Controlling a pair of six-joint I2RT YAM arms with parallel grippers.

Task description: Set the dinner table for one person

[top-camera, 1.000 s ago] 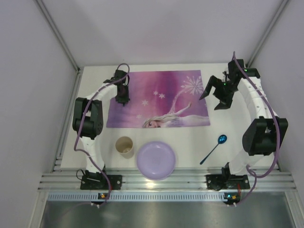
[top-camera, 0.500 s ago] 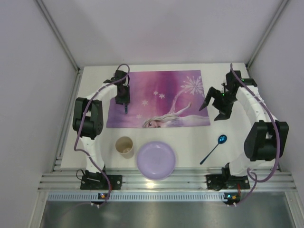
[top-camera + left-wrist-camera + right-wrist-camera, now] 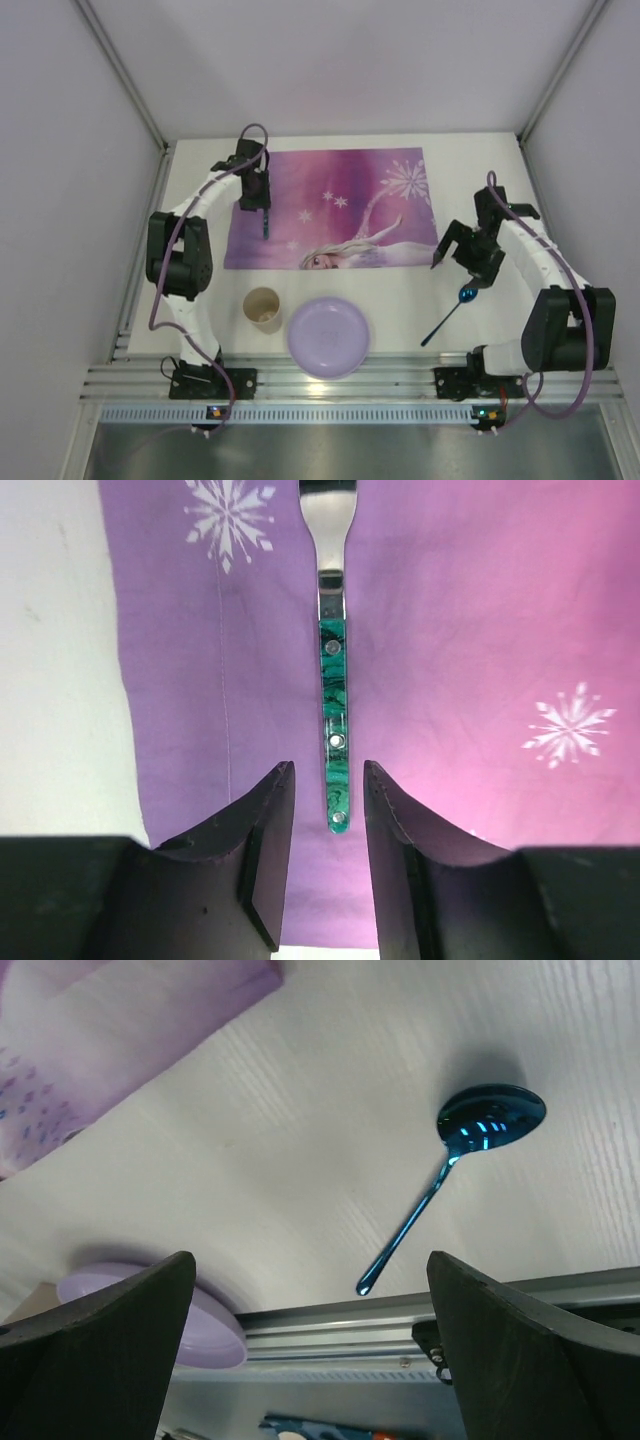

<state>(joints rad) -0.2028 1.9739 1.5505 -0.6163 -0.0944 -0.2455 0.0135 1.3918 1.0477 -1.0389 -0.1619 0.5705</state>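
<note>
Once farther, right gripper [image 3: 455, 272] nearer spoon [image 3: 428, 1190]

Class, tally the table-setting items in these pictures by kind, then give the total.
Cutlery: 2 (blue spoon, green-handled utensil)
Plate: 1
Cup: 1
Placemat: 1
Total: 5

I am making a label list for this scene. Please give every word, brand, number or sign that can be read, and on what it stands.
None can be read.
The placemat carries only snowflakes and a cartoon figure; the green-handled utensil, spoon, plate and cup show no lettering.
</note>
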